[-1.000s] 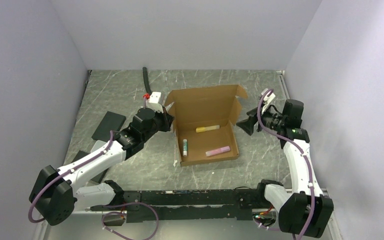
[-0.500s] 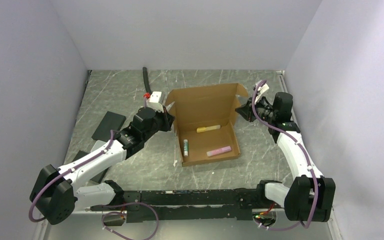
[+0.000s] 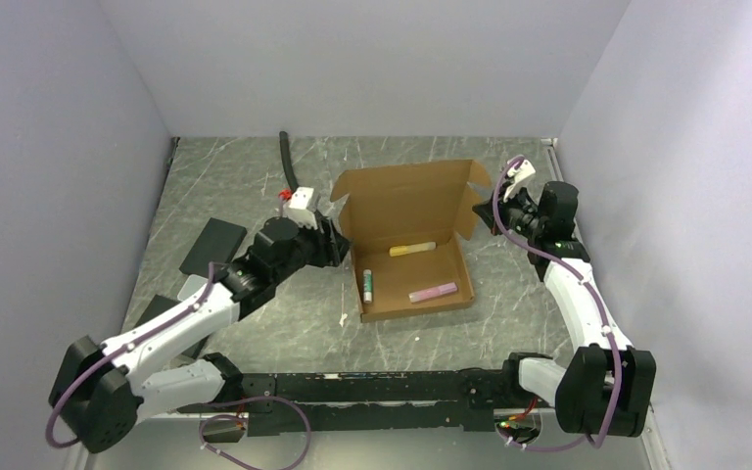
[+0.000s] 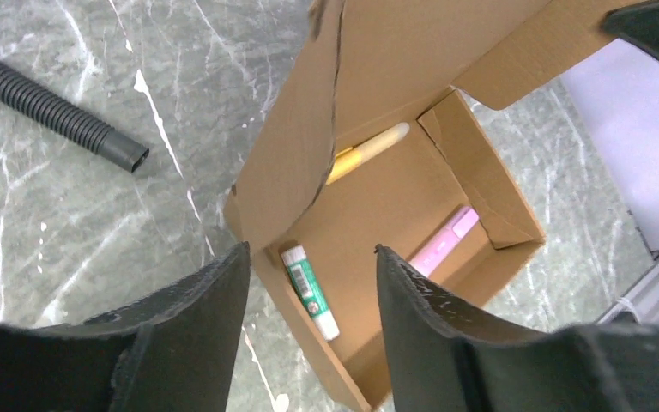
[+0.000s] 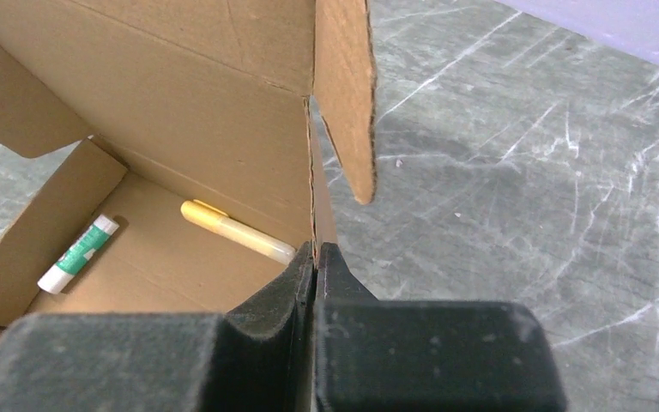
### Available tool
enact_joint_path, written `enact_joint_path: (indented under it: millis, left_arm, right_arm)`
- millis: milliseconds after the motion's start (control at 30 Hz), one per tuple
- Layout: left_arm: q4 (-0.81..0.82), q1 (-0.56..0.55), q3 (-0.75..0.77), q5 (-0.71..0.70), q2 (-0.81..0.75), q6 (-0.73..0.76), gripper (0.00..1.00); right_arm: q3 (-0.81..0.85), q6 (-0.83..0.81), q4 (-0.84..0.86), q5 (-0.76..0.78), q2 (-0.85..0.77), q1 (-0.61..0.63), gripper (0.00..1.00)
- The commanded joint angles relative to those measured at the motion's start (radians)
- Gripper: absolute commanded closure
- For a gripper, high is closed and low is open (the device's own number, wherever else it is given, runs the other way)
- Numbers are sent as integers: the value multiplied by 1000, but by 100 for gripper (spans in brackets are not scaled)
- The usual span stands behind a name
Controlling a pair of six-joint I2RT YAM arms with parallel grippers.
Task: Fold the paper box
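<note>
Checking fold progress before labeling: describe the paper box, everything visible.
The paper box is plain brown corrugated cardboard: a shallow rectangular tray, side walls up, lid standing open at the far side with ear flaps at its corners. It rests on the marbled table. Inside lie a yellow pen, a green-and-white stick and a pink pen. The right gripper is shut on the lid's right side flap; the left gripper stands open at the left wall, not clamped.

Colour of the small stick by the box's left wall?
The stick is white with a green label, best seen in the left wrist view.
</note>
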Motion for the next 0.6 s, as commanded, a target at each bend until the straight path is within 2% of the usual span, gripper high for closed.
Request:
enact_joint_path:
  millis: [0,133,233,400,567]
  left_arm:
    - [-13,17,-55,-3,-150,0,37]
    - [-45,48,-115,-68,-252,-12,39]
    - [-80,70,-133,-112,-264,2,45]
    - [9,113,-103,-70,-159,101,55]
    - [184,131,-60,77,2,233,55]
  right_arm:
    - [-13,-31,31,11,-28,-19,100]
    - [-13,-42,6,-2,-24,-21,100]
    - [-13,-46,3,-8,-22,-21,100]
    - [-16,-49,2,-21,-22,-22,100]
    - [-19,-52,0,-42,-17,-22,100]
